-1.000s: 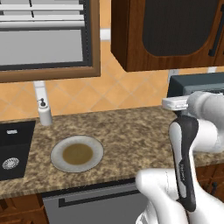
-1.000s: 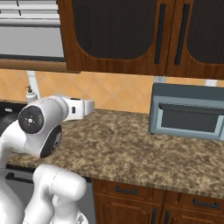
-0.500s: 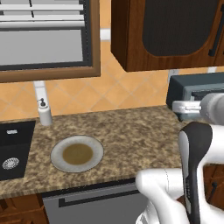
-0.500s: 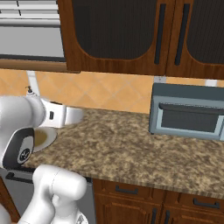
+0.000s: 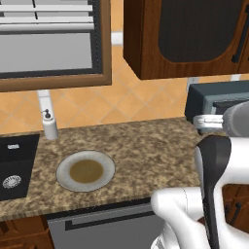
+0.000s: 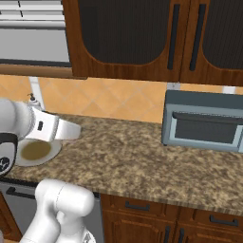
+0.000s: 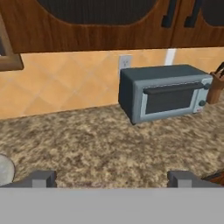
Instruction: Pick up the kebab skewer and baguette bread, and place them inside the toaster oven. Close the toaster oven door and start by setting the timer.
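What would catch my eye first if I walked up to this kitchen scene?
Probably the big white robot arm rising in front of the speckled granite counter. Next, the grey-blue toaster oven with its door shut, against the tiled wall to the right, and a round plate with a brownish centre lying near the sink.

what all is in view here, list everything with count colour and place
toaster oven: one, grey-blue, back right of counter, door shut
plate: one, pale rim with brownish middle, counter left, near front edge
counter: one, speckled brown stone
soap dispenser: one, white, beside sink at wall
sink: one, black, far left
upper cabinets: dark wood, dark panes, above counter
wall outlet: one, white, behind oven
utensil holder: one, brown, right of oven
gripper: one, dark tips, jaws open, above the counter and facing the oven
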You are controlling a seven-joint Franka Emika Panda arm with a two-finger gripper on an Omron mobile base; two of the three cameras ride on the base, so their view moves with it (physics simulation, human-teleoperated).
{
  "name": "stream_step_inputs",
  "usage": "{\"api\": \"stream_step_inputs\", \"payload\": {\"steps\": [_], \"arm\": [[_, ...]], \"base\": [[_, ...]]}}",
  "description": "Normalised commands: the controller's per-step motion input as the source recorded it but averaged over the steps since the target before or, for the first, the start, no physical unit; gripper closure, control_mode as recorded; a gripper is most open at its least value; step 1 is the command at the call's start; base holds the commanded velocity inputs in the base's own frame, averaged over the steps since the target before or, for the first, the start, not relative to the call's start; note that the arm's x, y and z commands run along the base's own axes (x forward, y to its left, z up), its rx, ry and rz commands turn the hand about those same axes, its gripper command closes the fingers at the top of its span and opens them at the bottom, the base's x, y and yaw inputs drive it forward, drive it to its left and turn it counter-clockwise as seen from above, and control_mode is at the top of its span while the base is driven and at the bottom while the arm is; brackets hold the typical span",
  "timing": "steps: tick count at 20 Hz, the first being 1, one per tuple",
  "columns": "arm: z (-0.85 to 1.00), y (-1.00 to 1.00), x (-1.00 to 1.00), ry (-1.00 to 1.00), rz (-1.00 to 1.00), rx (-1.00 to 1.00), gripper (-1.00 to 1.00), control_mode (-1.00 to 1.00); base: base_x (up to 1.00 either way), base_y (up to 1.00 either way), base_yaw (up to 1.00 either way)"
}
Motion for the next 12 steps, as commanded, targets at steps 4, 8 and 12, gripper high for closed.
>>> {"api": "stream_step_inputs", "payload": {"steps": [4, 8, 12], "arm": [[0.00, 0.12, 0.10, 0.27, 0.12, 0.00, -1.00, -1.00], [-0.15, 0.22, 0.00, 0.22, 0.10, 0.00, -1.00, -1.00], [-0.20, 0.07, 0.00, 0.09, 0.03, 0.03, -1.00, -1.00]], "base": [[0.00, 0.00, 0.00], [0.00, 0.00, 0.00], [0.00, 0.00, 0.00]]}}
